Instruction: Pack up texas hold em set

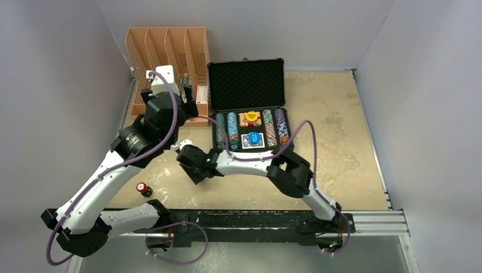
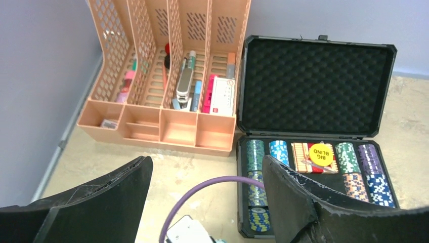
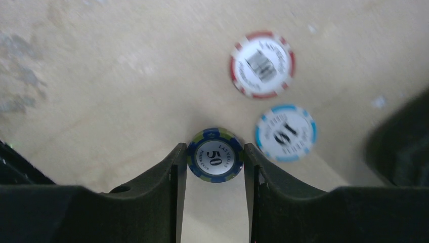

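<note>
The blue-and-green 50 chip (image 3: 214, 156) is held in the right arm's jaws just over the bench (image 3: 101, 61); it is round, so it has no long axis, and the open black case (image 1: 247, 85) is at about 2 o'clock from it in the top view. The right arm (image 1: 244, 164) is the nearer, its jaws at the chip's 3 and 9 o'clock and closed until both touch its rim, which I judge a pinch. The left arm (image 1: 96, 182) is up by the orange organiser (image 2: 179, 132), jaws wide apart and empty.
</note>
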Controlling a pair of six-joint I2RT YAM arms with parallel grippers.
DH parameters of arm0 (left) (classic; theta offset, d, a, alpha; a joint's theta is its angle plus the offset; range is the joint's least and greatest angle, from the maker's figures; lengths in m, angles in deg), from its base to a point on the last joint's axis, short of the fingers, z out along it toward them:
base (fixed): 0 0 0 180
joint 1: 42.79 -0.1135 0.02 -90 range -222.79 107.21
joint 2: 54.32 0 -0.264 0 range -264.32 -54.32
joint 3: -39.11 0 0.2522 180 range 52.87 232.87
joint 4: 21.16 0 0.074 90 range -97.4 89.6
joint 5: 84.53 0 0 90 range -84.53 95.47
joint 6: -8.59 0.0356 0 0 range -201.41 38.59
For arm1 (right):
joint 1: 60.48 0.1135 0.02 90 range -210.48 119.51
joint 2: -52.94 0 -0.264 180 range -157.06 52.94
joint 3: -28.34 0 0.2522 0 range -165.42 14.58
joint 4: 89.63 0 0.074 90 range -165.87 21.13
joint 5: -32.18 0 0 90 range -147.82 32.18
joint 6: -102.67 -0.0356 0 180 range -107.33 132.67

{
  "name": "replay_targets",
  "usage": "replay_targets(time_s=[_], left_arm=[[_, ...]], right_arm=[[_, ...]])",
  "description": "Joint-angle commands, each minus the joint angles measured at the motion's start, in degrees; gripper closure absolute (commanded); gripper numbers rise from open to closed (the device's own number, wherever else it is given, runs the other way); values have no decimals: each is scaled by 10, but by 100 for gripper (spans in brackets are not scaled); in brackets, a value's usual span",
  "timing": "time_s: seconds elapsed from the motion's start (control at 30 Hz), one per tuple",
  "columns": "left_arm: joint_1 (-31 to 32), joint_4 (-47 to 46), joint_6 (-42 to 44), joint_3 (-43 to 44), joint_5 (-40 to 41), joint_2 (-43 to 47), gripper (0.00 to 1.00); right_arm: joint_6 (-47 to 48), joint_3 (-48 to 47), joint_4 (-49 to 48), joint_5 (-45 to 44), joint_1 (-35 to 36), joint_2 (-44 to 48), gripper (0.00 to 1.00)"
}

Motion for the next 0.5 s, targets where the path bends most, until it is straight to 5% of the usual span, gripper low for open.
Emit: replay_targets(time_s=[0.0,0.47], left_arm=[[-1,-3,-82,-55,-21,20,21],[-2,-42,-218,-171,-14,106,23]], right_arm=[[-25,89,-91,17,-23,139,62],[-170,345,-266,48,-135,435,58]])
